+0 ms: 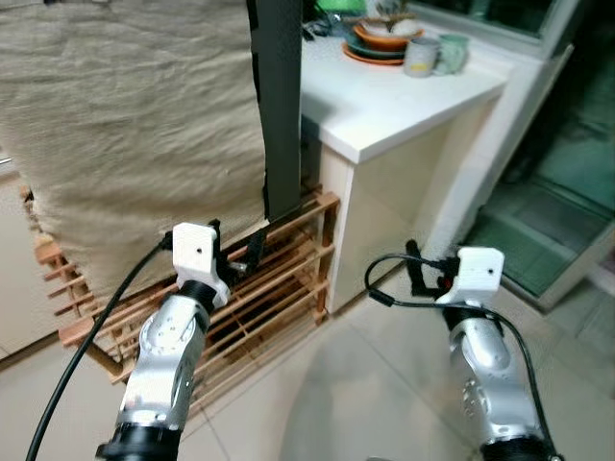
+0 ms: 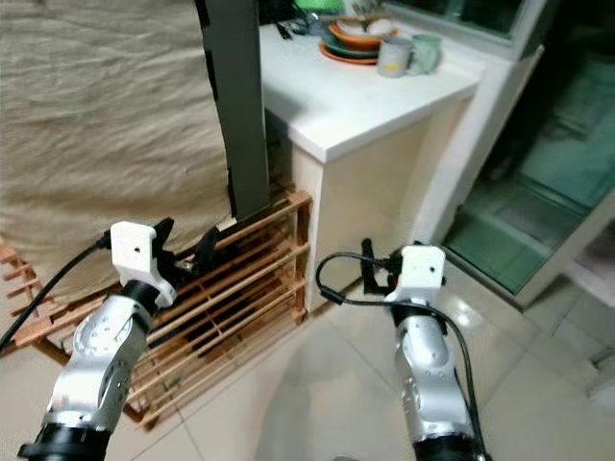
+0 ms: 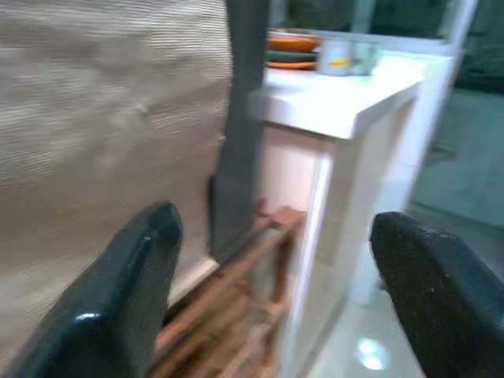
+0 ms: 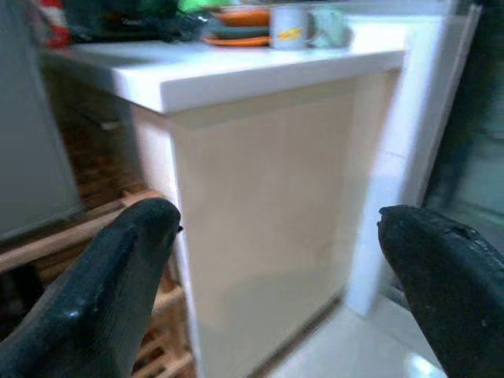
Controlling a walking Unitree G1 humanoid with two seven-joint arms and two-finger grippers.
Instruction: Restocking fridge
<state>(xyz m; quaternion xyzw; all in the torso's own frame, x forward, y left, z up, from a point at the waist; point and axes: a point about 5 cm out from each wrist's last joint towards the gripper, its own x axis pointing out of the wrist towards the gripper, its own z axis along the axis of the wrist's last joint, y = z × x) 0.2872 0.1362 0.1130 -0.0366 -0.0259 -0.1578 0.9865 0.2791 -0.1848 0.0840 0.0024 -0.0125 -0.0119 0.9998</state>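
Both raised, empty: left gripper (image 3: 272,299) spread wide before the wooden rack (image 1: 279,279), right gripper (image 4: 279,291) spread wide facing the white counter (image 1: 404,106). Fridge (image 1: 281,106) dark, upright behind the rack, beside the cloth (image 1: 125,115). Plates (image 1: 380,40) and mugs (image 1: 434,54) on the counter

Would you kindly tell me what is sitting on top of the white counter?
On the white counter, at its far end, sit a stack of plates, orange and dark green, and two mugs. What the plates hold is unclear, and the dark fridge hides the counter's left part.
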